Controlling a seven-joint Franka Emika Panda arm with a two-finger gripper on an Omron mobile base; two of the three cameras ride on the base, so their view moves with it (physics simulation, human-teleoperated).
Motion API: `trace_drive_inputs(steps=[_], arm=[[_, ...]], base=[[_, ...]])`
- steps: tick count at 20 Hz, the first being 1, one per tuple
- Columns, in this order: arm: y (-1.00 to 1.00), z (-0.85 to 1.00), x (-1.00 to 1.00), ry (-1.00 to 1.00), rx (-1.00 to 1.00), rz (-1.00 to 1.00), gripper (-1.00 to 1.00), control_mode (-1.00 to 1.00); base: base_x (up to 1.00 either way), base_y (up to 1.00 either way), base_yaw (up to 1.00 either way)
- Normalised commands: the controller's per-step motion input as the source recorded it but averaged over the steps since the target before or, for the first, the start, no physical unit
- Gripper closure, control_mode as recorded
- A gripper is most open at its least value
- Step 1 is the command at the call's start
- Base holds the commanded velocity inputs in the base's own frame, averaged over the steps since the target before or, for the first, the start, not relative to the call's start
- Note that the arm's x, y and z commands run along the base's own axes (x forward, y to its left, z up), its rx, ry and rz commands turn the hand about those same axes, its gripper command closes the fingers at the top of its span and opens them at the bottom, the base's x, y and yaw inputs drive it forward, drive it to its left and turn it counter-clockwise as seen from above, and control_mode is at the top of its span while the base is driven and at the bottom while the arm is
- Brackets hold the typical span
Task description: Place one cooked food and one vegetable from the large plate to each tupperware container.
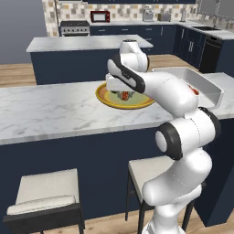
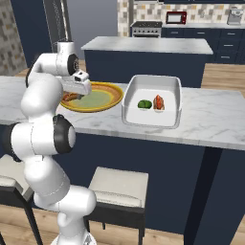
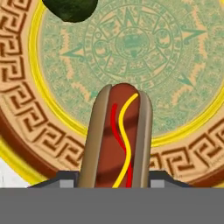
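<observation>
My gripper (image 3: 113, 180) is raised above the large plate (image 3: 26, 109), its two finger tips pressed against the sides of a hot dog (image 3: 118, 135) with red and yellow sauce lines. The hot dog is held above the plate's patterned yellow-orange rim. A dark green vegetable (image 3: 70, 8) sits further in on the pale green centre. From the right base view, the gripper (image 2: 74, 94) hangs over the near left part of the plate (image 2: 112, 93). Beside the plate stands a white tupperware container (image 2: 131, 112) holding a green vegetable (image 2: 144, 104) and an orange-red cooked piece (image 2: 159, 102).
The plate (image 1: 103, 98) and the container (image 1: 210, 89) rest on a marble counter (image 1: 50, 114). Two stools (image 1: 45, 187) stand under its front edge. A second island (image 2: 143, 45) and kitchen cabinets lie behind.
</observation>
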Motion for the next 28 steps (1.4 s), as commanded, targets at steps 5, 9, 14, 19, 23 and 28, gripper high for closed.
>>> trace_drive_inputs(steps=[5,9,14,19,23,28], arm=[[-0.54,0.32,-0.49,0.00,0.04,0.51,1.00,-1.00],[-0.14,0.03,-0.49,0.00,0.00,0.40,1.00,-1.00],[-0.10,0.00,-0.03,0.04,0.02,0.41,1.00,-1.00],[-0.02,0.11,-0.12,0.01,-0.06,-0.10,1.00,-1.00],[-0.08,0.00,0.00,0.04,-0.05,-0.25,1.00,-1.00],[-0.01,0.00,0.00,0.01,0.00,-0.06,1.00,-1.00]], base=[[0.00,0.00,0.00],[0.00,0.00,0.00],[0.00,0.00,0.00],[0.00,0.00,0.00],[0.00,0.00,0.00],[0.00,0.00,0.00]])
